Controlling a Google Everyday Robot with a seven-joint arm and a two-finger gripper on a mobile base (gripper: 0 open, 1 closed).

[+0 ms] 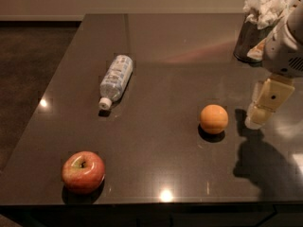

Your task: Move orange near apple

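the orange (pixel 213 119) sits alone on the dark table (pixel 165 46), and everything else is best placed from it. the gripper (pixel 261 109) hangs just to the right of the orange, close to the tabletop, not touching the fruit. it is carrying nothing, and whether it is spread or pressed together cannot be told from here. the pale arm (pixel 286 46) comes in above it from the right edge, but the gripper points nearly straight down, which suggests an approach from overhead, not from the side.

the apple (pixel 83 171) lies well to the left of the orange and nearer the front edge, stem up, so the two fruits are well apart and the task looks barely begun. a plastic water bottle (pixel 115 79) lies on its side to the left of the orange and farther back, cap toward the front. it seems clear of a straight path from orange to apple. behind the orange and to the right stands a dark container (pixel 248 39) stuffed with crumpled white paper (pixel 265 6).

the next move likely calls for closing in on the orange and taking hold. being round and smooth, it could roll away if nudged off-centre.
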